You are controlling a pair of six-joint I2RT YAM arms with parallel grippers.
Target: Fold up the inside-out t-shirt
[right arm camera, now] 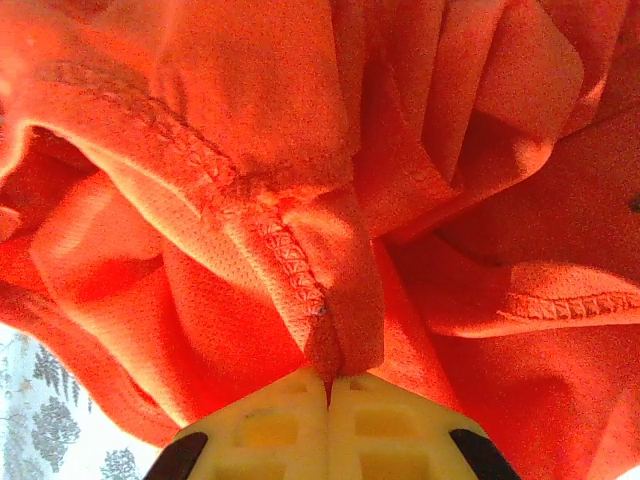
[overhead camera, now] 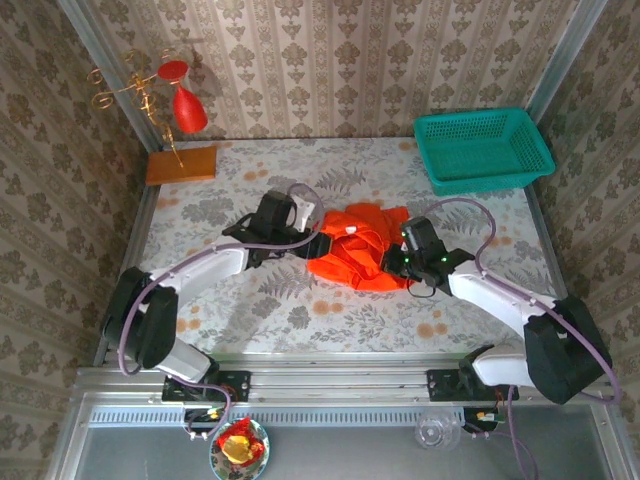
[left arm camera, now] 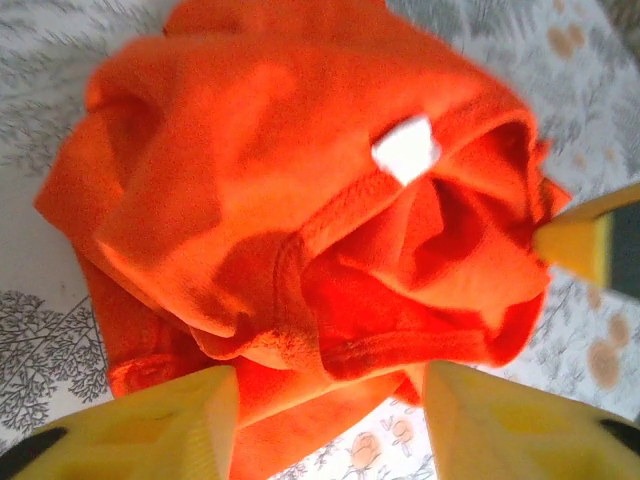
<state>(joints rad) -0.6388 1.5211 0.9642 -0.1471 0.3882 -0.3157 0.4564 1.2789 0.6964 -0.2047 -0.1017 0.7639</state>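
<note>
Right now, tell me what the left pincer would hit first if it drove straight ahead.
The t-shirt: its crumpled cloth lies directly ahead of the open left pincer, probably close, though depth is unclear.

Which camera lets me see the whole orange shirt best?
The top view: the whole shirt shows there, bunched up. The left wrist view shows most of it close, with a white tag. The right wrist view shows folds and a seam pinched in the right gripper.
</note>
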